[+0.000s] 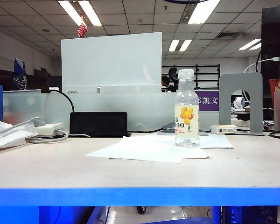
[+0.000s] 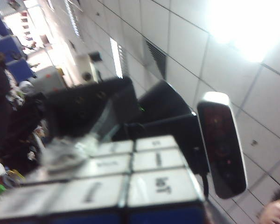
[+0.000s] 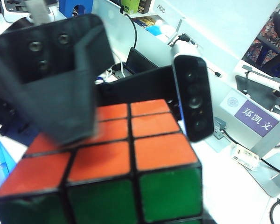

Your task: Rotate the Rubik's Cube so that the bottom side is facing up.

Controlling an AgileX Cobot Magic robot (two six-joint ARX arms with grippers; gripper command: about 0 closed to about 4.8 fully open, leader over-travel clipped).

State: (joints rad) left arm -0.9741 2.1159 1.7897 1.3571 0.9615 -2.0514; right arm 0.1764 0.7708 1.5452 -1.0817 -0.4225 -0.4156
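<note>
The Rubik's Cube (image 3: pixel 112 177) is held up off the table and lies outside the exterior view, as do both grippers. In the right wrist view its orange face is up, its green face is toward the camera, and it fills my right gripper (image 3: pixel 129 205), which is shut on it. The left gripper's black finger (image 3: pixel 60 102) hangs blurred over the orange face, off the stickers. In the left wrist view the Rubik's Cube (image 2: pixel 130 186) shows a white face with printed marks and a blue face below. It sits right at my left gripper (image 2: pixel 123 205), whose own fingers are hidden.
On the table (image 1: pixel 60 172) a clear bottle (image 1: pixel 186 109) with a yellow label stands on white paper sheets (image 1: pixel 149 149). Behind them are a black box (image 1: pixel 98 123), cables, a frosted partition and a grey metal bookend (image 1: pixel 240 100). The opposite arm's wrist camera (image 3: pixel 192 98) is close to the cube.
</note>
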